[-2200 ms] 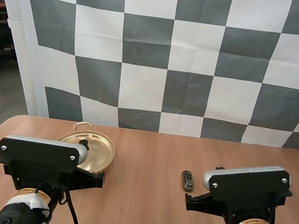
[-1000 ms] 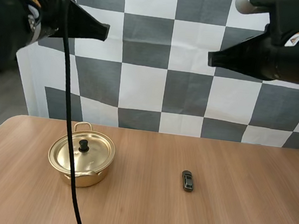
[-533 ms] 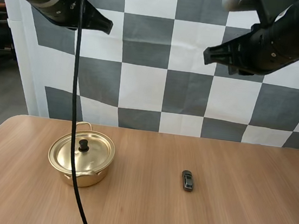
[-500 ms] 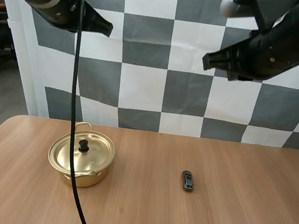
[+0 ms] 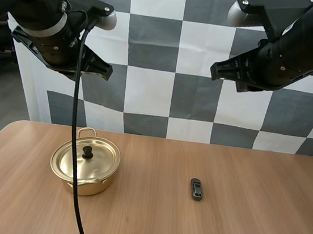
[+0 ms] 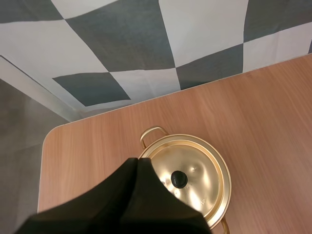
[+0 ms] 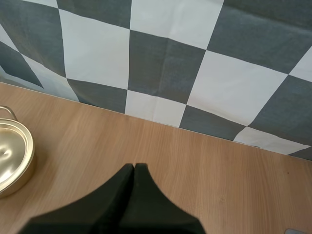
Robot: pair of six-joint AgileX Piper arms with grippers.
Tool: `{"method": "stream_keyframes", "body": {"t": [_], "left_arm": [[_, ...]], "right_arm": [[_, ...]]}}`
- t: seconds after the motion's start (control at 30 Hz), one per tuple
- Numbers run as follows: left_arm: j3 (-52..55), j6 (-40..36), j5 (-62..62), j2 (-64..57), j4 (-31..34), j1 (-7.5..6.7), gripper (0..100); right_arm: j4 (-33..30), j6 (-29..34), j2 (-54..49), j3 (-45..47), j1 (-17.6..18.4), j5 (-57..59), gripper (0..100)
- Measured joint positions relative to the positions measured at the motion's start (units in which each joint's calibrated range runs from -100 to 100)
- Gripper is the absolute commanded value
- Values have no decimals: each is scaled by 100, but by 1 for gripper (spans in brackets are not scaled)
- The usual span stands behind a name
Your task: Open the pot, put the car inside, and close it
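Pot (image 5: 88,187), brass-coloured, upright on the wooden table (image 5: 143,224), in the left half, at 9 o'clock from the car (image 5: 195,188) and well apart from it. Lid (image 5: 99,158) seated on the rim, level, with a black knob (image 5: 87,152) at its centre. Loop handle (image 5: 87,131) at 12 o'clock on the rim.

Car small, dark, lying on the bare table at 3 o'clock from the pot, long axis along the 12-to-6 line. Touching nothing but the table.

Left gripper (image 5: 108,72) held high above the table, over the pot and slightly toward 12 o'clock of it, tip pointing to 3 o'clock in the high view. In the left wrist view, fingers (image 6: 127,195) pressed together into one dark wedge, with nothing between them. Wedge tip (image 6: 138,160) seen at the lid's outer edge, at about 10 o'clock of the knob, with no contact.

Right gripper (image 5: 213,71) likewise high above the table, over the stretch near the car, tip pointing to 9 o'clock in the high view. In the right wrist view, fingers (image 7: 122,200) closed against each other as a single wedge, holding nothing, over bare table. Pot rim (image 7: 27,146) at 9 o'clock of the wedge tip (image 7: 134,166), well apart.
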Motion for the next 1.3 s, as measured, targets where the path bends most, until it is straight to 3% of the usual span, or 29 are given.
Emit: {"method": "stream_keyframes", "body": {"t": [0.23,0.33,0.4,0.43,0.5,0.57,0.87,1.3], "left_arm": [[0,307,0,0,99,0,0],[0,367,0,0,197,0,8],[0,377,0,0,309,0,24],[0,377,0,0,390,0,37],[0,377,0,0,584,0,65],[0,377,0,0,794,0,100],[0,377,0,0,851,0,100],[1087,377,0,267,-920,0,100]], "right_arm": [[56,0,0,0,0,0,0],[217,0,0,0,0,0,0],[340,-10,0,0,0,0,0],[397,-10,0,0,0,0,0],[485,-22,0,0,0,0,0],[503,-22,0,0,0,0,0],[467,-22,0,0,0,0,0],[-83,-22,0,0,0,0,0]]}}
